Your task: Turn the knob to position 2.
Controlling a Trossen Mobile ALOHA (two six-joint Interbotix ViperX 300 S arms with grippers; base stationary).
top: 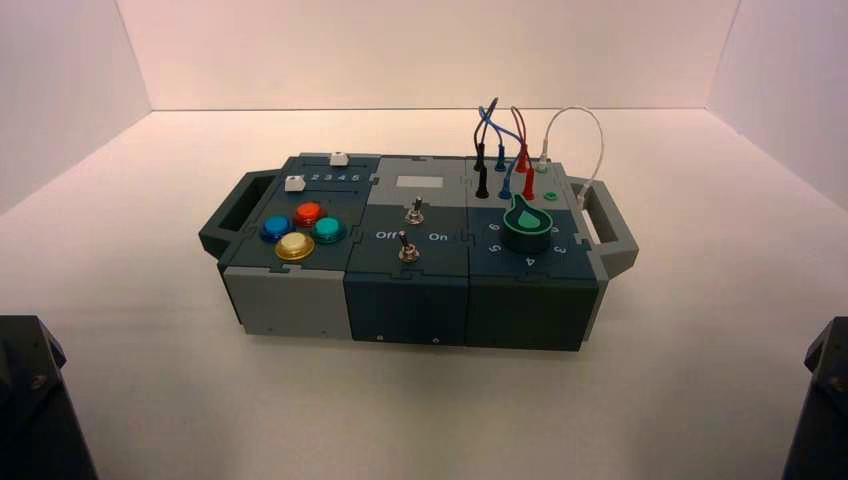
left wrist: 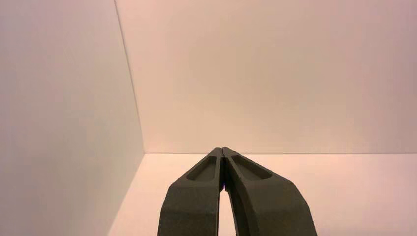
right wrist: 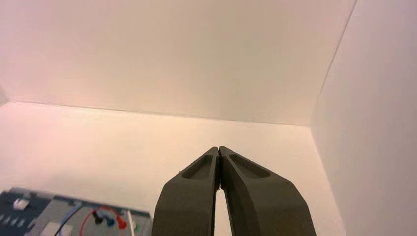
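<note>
The knob (top: 527, 222), dark-sided with a bright green teardrop top, sits on the right part of the box (top: 300, 302); its tip points toward the back left. A curved ring of white digits lies around its near side; the digit 2 is hidden by the knob. My left gripper (left wrist: 223, 149) is shut and empty, parked at the near left, far from the box. My right gripper (right wrist: 219, 147) is shut and empty, parked at the near right. Only the arms' dark bases show in the high view, at the left (top: 35, 400) and the right (top: 820, 400).
The box also bears blue, red, teal and yellow push buttons (top: 300, 230), two metal toggle switches (top: 410, 230), white sliders (top: 315, 172) and plugged wires (top: 510, 150), with handles at both ends. White walls enclose the table. The box's far edge shows in the right wrist view (right wrist: 59, 219).
</note>
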